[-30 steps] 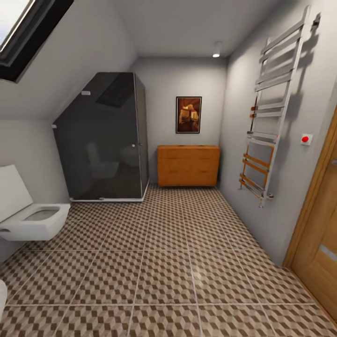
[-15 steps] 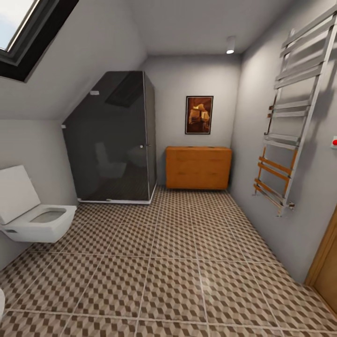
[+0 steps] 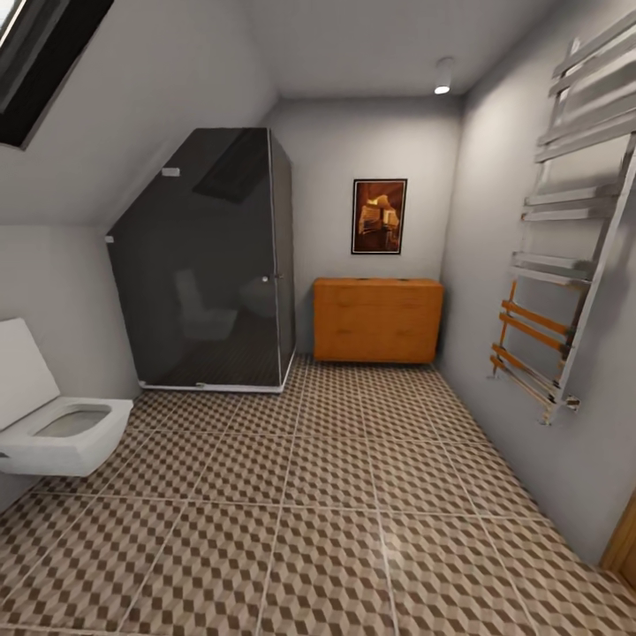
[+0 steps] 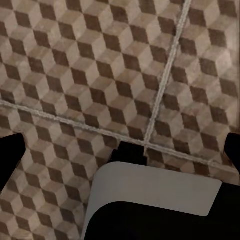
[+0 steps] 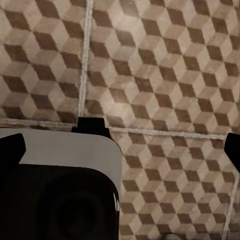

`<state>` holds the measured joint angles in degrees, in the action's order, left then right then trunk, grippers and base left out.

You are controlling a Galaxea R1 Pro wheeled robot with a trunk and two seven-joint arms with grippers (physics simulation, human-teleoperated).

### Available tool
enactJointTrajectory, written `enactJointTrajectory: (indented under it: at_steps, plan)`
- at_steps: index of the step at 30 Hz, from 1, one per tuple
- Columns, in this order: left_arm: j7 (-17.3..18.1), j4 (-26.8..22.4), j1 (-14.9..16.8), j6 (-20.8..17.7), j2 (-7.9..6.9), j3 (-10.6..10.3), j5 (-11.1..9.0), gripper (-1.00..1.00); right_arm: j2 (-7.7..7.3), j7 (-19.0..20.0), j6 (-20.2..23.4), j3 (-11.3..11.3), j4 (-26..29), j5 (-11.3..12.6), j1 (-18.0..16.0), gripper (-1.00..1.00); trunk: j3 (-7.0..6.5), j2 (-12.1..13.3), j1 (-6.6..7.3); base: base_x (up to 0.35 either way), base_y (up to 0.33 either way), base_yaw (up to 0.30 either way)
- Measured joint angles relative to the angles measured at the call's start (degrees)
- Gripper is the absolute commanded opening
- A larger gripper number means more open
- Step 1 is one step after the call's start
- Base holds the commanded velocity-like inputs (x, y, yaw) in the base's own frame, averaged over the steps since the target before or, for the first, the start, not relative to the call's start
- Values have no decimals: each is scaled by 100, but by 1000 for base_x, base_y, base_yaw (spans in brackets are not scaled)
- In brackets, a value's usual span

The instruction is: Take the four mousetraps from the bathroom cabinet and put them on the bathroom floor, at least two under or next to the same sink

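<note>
The orange-brown wooden cabinet (image 3: 378, 320) stands against the far wall, its drawer fronts closed. The mousetraps are out of view, and so is the bathroom sink. The cube-patterned bathroom floor (image 3: 336, 495) stretches from me to the cabinet. My left gripper (image 4: 120, 152) hangs open above the floor tiles (image 4: 100, 65), with nothing between its dark fingertips (image 4: 10, 155). Over the tiles (image 5: 165, 65) my right gripper (image 5: 122, 150) is open too, and empty.
A dark glass shower cabin (image 3: 208, 265) fills the far left corner beside the cabinet. A white wall-hung toilet (image 3: 62, 433) juts out at the left. A chrome towel rail (image 3: 565, 265) hangs on the right wall, with a wooden door frame (image 3: 623, 548) near the lower right.
The whole view has shifted: the camera has moved forward and turned, so the cabinet looks a little larger and the door at the right has slid almost out of the picture.
</note>
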<state>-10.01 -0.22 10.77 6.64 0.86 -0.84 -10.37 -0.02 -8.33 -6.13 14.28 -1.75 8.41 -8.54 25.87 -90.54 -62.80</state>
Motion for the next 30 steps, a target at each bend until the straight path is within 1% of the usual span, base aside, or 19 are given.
enactJointTrajectory:
  at_steps: [6,18,30]
  plan:
    - [0,0,0,0,0,0,1,100,-1,0,-1,0,1,11,0,100,0,0,0,324,0,-28]
    - [1,1,1,-1,4,0,1,100,-5,0,0,-1,5,14,-4,100,0,0,0,324,0,-164]
    - [0,0,0,0,2,0,-2,100,-8,0,8,-1,5,14,-2,100,0,0,0,324,0,-24]
